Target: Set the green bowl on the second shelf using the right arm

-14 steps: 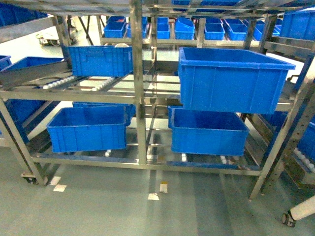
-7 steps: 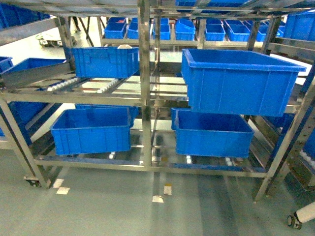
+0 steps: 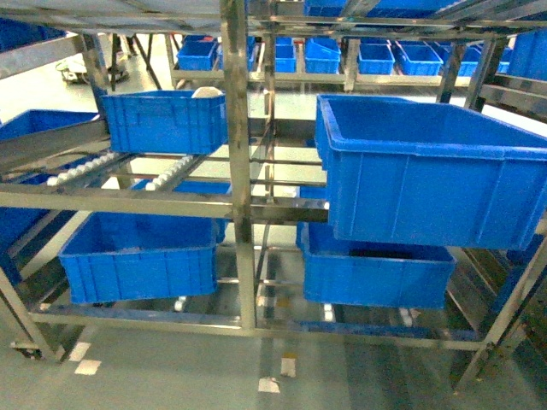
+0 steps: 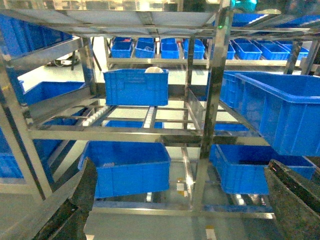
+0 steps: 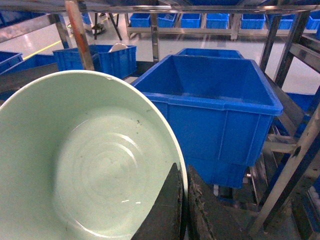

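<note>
The green bowl (image 5: 85, 165) fills the left of the right wrist view, pale mint and empty, its open side toward the camera. My right gripper (image 5: 184, 205) is shut on its rim, one finger inside and one outside. Just beyond it sits the large blue tub (image 5: 215, 110) on the second shelf (image 3: 128, 201), a steel tier with white roller tracks (image 3: 175, 171). The same tub (image 3: 427, 171) stands at the right of the head view, where neither the bowl nor either gripper shows. My left gripper (image 4: 180, 210) hangs open in front of the rack, holding nothing.
A steel upright (image 3: 238, 171) divides the rack in the middle. A smaller blue tub (image 3: 162, 120) with something pale in it sits at the back left of the tier. Two blue tubs (image 3: 137, 256) (image 3: 376, 269) rest on the bottom tier. More tubs line racks behind.
The rack and the large tub now look bigger and closer in the head view, and the view has shifted a little; the floor in front shows less.
</note>
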### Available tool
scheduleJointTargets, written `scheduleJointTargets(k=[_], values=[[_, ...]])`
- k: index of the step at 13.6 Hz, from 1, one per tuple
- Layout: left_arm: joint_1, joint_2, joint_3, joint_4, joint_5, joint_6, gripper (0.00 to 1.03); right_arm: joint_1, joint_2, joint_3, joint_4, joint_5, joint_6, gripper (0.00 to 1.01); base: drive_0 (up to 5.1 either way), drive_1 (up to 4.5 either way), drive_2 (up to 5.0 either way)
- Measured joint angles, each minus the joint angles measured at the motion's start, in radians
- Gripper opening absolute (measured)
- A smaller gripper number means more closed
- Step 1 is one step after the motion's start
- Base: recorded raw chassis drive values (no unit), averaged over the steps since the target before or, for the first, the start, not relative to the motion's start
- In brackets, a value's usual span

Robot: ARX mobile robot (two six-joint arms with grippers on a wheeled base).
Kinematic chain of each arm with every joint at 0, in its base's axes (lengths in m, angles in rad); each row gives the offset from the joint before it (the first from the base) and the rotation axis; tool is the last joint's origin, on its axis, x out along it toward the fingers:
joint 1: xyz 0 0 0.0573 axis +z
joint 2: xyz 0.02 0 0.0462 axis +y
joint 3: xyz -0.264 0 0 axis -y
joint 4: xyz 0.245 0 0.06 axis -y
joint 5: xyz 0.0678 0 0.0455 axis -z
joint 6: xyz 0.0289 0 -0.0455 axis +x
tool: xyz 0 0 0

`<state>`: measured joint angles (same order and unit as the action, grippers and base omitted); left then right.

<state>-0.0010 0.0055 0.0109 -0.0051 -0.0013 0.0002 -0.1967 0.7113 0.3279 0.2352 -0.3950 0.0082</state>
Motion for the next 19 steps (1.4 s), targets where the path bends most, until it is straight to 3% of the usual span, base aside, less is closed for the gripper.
scheduleJointTargets(k=[15, 19], values=[[0.0, 0.0, 0.0, 0.002, 0.0, 0.0, 0.98, -0.001, 0.0, -0.003, 0.0, 0.001, 0.0, 0.02, 0.0, 4.34, -4.3], [0.0, 0.0, 0.0, 0.002, 0.0, 0.0, 0.98, -0.001, 0.008, -0.003, -0.006, 0.002, 0.0, 0.02, 0.0, 0.0, 0.0]])
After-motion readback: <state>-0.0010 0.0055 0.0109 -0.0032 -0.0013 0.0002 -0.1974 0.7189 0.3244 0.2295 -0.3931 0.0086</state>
